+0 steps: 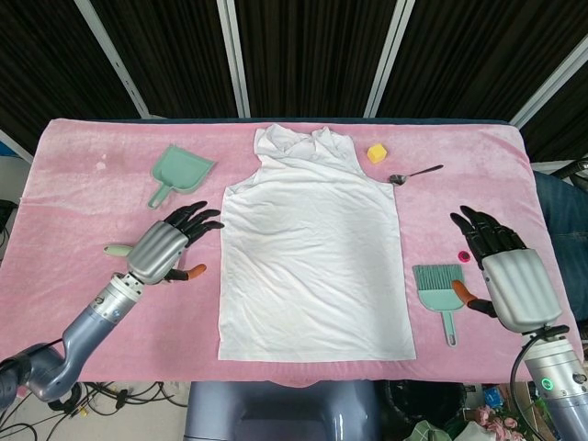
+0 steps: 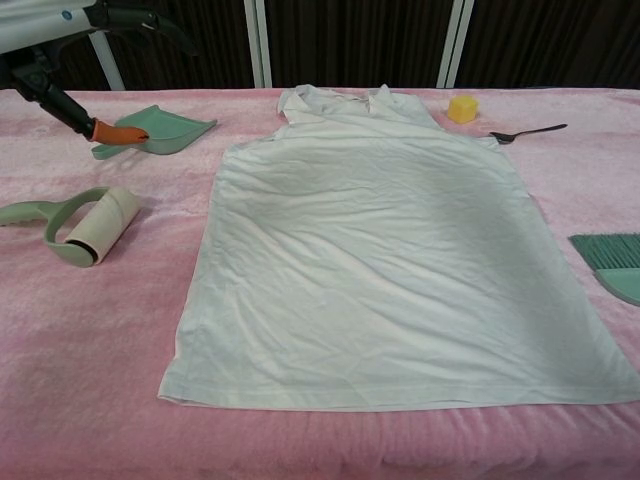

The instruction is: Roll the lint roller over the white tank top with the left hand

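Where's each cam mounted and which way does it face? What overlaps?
Head view: high, looking steeply down on the pink table; shows left hand with forearm and right hand.
Chest view: low at the near table edge, looking across toward the dark curtains; only part of the left hand shows, top left.
Shared: tank top, lint roller (mostly hidden under the left hand from above), dustpan, brush, spoon, yellow block.

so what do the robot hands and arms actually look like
Both look alike. The left robot hand and right robot hand each have a ribbed silver-grey back, black fingers and an orange-tipped thumb. Each sits on a ringed metal wrist leading into a smooth blue-grey arm. The right arm carries a small green light ring near the bottom edge, with a thin black cable beside it.
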